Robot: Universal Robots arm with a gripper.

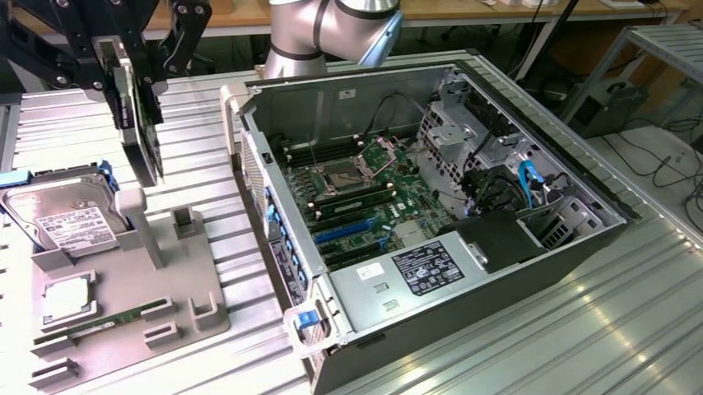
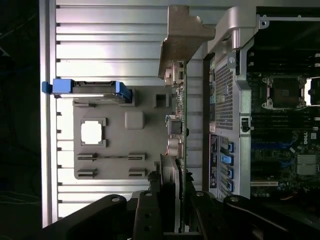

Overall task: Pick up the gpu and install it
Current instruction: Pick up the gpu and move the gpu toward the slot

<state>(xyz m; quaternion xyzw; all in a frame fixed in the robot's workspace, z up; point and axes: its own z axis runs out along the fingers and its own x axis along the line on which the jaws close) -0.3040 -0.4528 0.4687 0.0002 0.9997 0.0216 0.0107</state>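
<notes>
While my hand (image 1: 134,72) is clamped on the gpu (image 1: 141,140), the card hangs upright, off the surface, just outside the open computer case (image 1: 275,123). It hangs above the grey tray (image 1: 165,288) beside that case. My worry is the silver bracket (image 2: 186,35) catching the case wall, or the card tilting in the grip and missing its slot.

A ribbed silvery aluminium counter (image 1: 571,329) glints under bright light; behind it runs a light wooden desk (image 1: 472,12), and black cables (image 1: 668,164) trail across what seems a pale floor (image 1: 621,152).
</notes>
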